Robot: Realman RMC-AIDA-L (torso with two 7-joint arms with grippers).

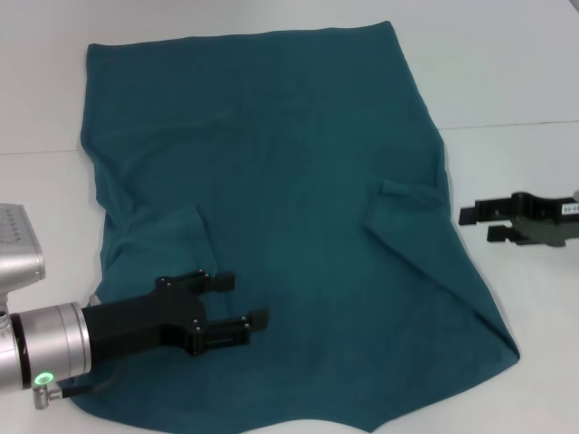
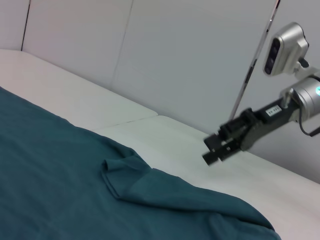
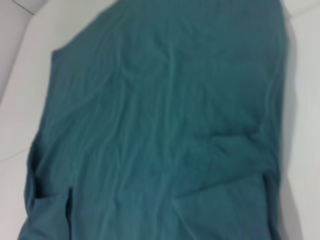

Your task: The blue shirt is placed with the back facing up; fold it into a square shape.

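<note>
The blue shirt lies spread flat on the white table, plain side up, with both sleeves folded inward onto the body. My left gripper is open and empty, hovering over the shirt's near left part. My right gripper is open and empty over bare table, just off the shirt's right edge. The left wrist view shows the shirt with a folded sleeve and the right gripper beyond it. The right wrist view shows the shirt from above.
A seam line crosses the white table from side to side. Bare table lies to the right of the shirt and behind it. A white wall stands behind the table in the left wrist view.
</note>
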